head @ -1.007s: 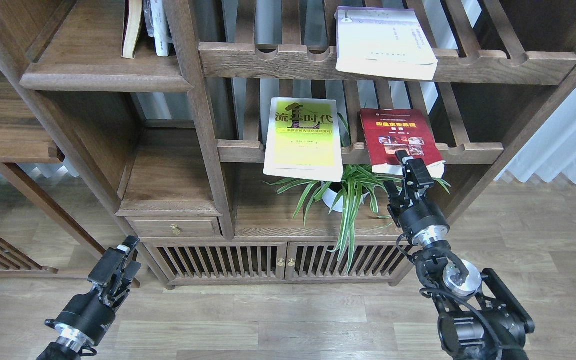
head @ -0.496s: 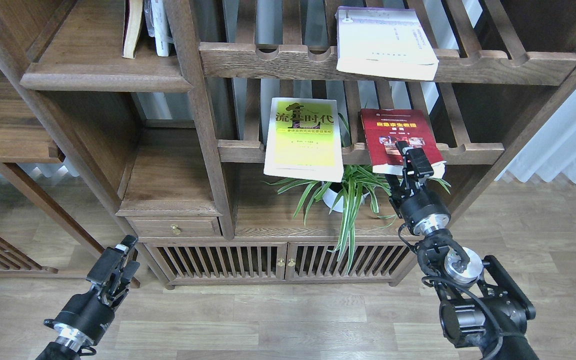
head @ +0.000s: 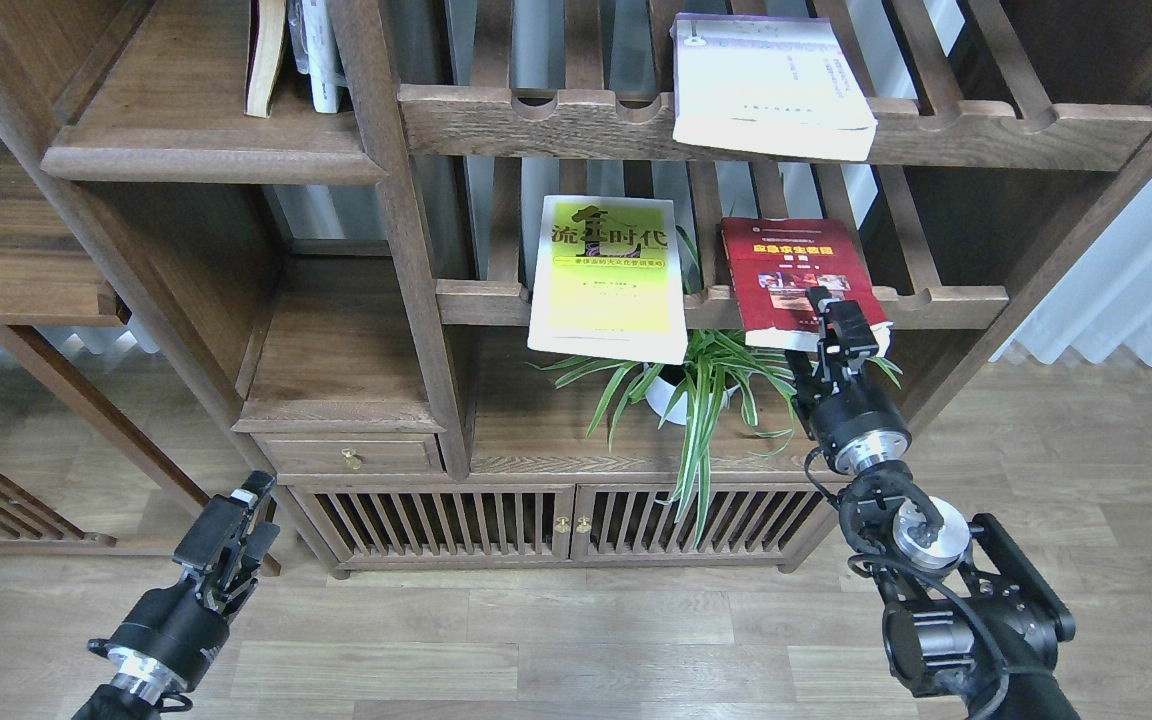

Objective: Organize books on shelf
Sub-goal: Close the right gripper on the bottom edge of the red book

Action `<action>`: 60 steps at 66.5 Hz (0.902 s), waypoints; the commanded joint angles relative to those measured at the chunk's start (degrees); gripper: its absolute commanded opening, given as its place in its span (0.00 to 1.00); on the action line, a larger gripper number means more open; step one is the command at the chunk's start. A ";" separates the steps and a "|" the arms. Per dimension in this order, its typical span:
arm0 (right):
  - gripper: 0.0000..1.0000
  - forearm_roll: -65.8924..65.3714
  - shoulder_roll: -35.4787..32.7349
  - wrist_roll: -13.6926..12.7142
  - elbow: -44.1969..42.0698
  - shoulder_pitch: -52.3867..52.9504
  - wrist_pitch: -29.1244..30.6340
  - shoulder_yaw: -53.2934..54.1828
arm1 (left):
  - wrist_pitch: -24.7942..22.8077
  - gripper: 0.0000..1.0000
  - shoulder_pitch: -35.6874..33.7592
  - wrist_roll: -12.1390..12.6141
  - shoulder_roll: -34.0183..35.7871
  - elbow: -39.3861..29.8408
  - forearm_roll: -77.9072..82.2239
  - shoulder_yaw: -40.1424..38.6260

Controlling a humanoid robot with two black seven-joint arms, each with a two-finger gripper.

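Three books lie flat on slatted racks, overhanging the front rails: the yellow-green book (head: 606, 275) and the dark red book (head: 786, 250) on the lower rack, the white book (head: 766, 85) on the upper rack. The solid plank shelf (head: 206, 160) with the moulded lip is at the upper left and holds a few upright books (head: 266, 60). My right gripper (head: 810, 328) is open at the red book's overhanging front edge, one finger over the cover, the other below. My left gripper (head: 258, 508) is open and empty, low near the floor at the left.
A potted spider plant (head: 696, 390) stands on the cabinet top just left of my right gripper. A ledge with a brass-knobbed drawer (head: 351, 458) is below the plank shelf. A thick upright post (head: 406, 240) divides the shelf from the racks. Slatted cabinet doors (head: 556, 525) are below.
My right gripper has moved forward and slightly right, closer onto the red book's front edge. The books and my left arm have not moved.
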 commanded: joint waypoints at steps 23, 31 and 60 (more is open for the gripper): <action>0.41 0.09 0.98 0.40 0.00 0.57 0.35 -0.27 | 0.00 1.00 0.09 0.04 0.09 -0.09 -0.87 -0.97; 0.25 0.35 1.15 1.55 0.09 0.48 0.88 -0.18 | 0.00 1.00 0.35 0.04 0.09 -0.09 -0.87 -1.15; 0.04 2.54 1.15 3.57 2.98 -1.62 5.80 -0.88 | 0.00 1.00 1.93 0.12 0.53 0.00 -2.80 -3.34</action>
